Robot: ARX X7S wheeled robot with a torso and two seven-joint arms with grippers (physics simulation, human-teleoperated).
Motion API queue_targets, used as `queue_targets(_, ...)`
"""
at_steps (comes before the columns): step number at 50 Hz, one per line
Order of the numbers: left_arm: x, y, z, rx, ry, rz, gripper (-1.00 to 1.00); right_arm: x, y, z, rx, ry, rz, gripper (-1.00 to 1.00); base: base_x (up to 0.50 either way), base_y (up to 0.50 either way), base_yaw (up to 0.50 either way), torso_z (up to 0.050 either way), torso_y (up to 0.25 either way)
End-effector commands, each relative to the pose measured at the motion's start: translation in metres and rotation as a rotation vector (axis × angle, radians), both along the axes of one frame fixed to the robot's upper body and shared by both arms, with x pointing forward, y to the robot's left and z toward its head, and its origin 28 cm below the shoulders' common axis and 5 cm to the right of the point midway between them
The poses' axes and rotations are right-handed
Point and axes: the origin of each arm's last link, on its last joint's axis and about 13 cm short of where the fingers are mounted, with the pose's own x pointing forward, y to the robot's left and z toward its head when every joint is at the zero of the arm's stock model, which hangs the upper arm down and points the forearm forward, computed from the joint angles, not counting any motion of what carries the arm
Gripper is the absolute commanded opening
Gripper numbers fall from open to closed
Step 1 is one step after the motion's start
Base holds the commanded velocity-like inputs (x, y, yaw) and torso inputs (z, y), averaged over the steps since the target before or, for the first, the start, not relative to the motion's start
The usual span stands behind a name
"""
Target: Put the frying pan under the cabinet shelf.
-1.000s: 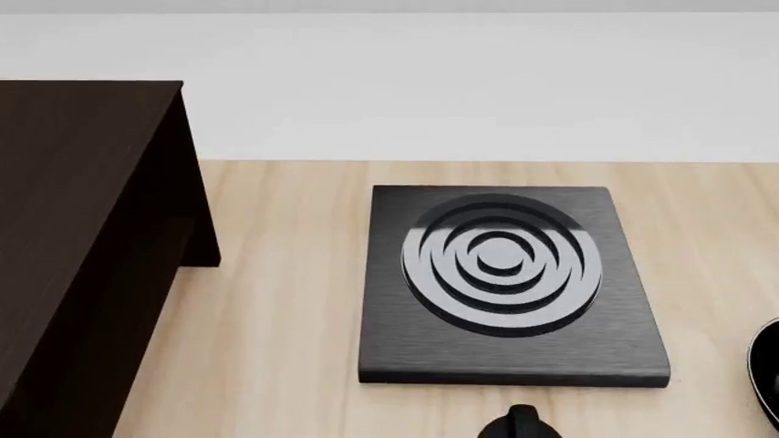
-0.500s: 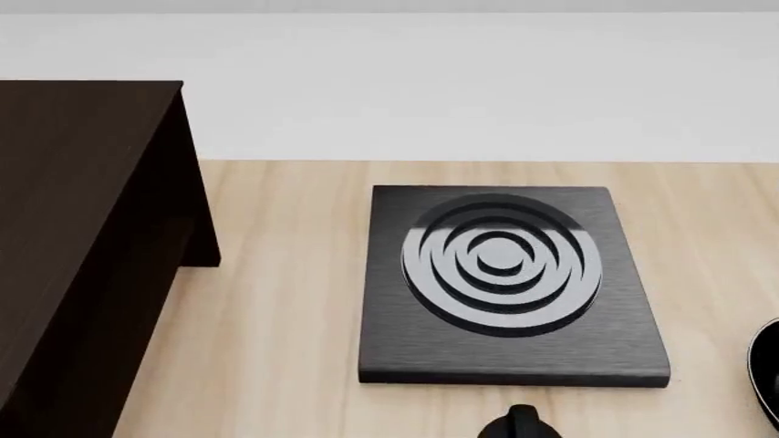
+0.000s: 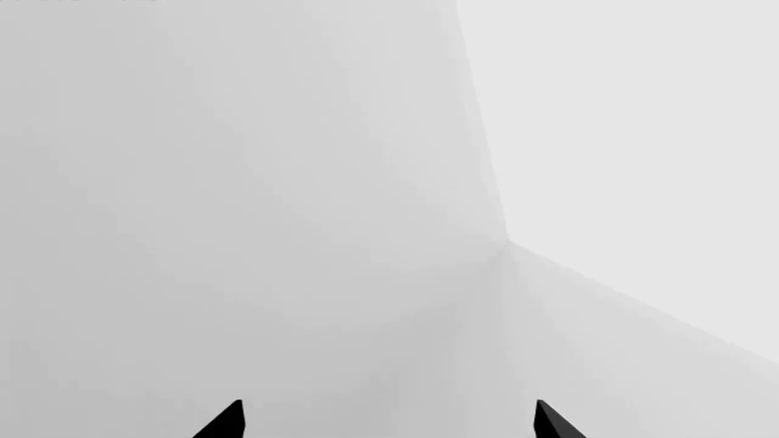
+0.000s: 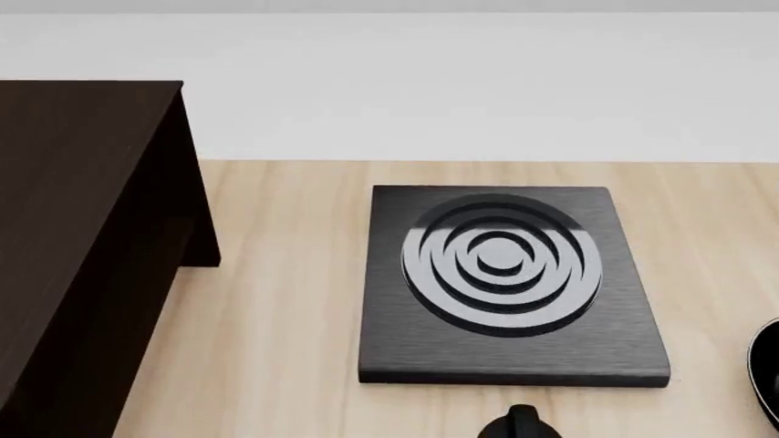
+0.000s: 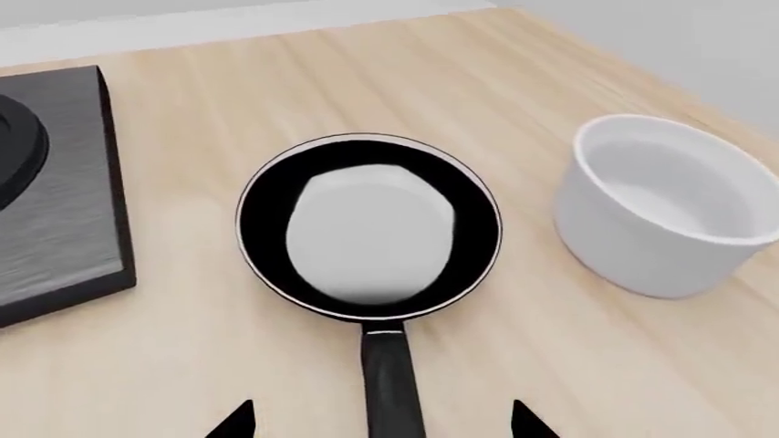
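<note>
The frying pan [image 5: 368,228], black with a thin white rim and a pale glossy inside, lies on the wooden table in the right wrist view. Its long handle [image 5: 389,383] runs back between the tips of my right gripper [image 5: 379,422]. That gripper is open, with a clear gap on each side of the handle. In the head view only a sliver of the frying pan [image 4: 768,370] shows at the right edge. The cabinet shelf [image 4: 86,237], dark brown boards, fills that view's left side. My left gripper [image 3: 387,422] is open and faces bare pale walls.
A black square burner plate [image 4: 512,292] with concentric rings lies mid-table between the cabinet and the pan, seen again as the burner plate [image 5: 55,182] in the right wrist view. A white bowl [image 5: 663,205] stands close beside the pan. A dark rounded part [image 4: 517,425] pokes in at the head view's lower edge.
</note>
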Motion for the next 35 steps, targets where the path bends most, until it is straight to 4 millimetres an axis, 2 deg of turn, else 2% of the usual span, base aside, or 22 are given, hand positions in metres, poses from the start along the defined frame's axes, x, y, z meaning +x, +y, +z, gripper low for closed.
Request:
queue_targets(1,0.0,0.0,0.0,0.0,-0.001,0.0,1.0,0.004,-0.003,-0.007,0.018,0.048,0.005,1.0,0.0,0.0,0.0,0.0,0.0)
queue_targets(13,0.0,0.0,0.0,0.002,0.002,-0.001,1.0,0.011,-0.006,-0.016,0.026,0.137,0.009,1.0,0.0,0.0,0.0,0.0,0.0)
queue_targets(35,0.0,0.0,0.0,-0.001,0.004,0.004,1.0,0.023,-0.015,-0.02,0.016,0.222,0.004,1.0,0.0,0.0,0.0,0.0,0.0)
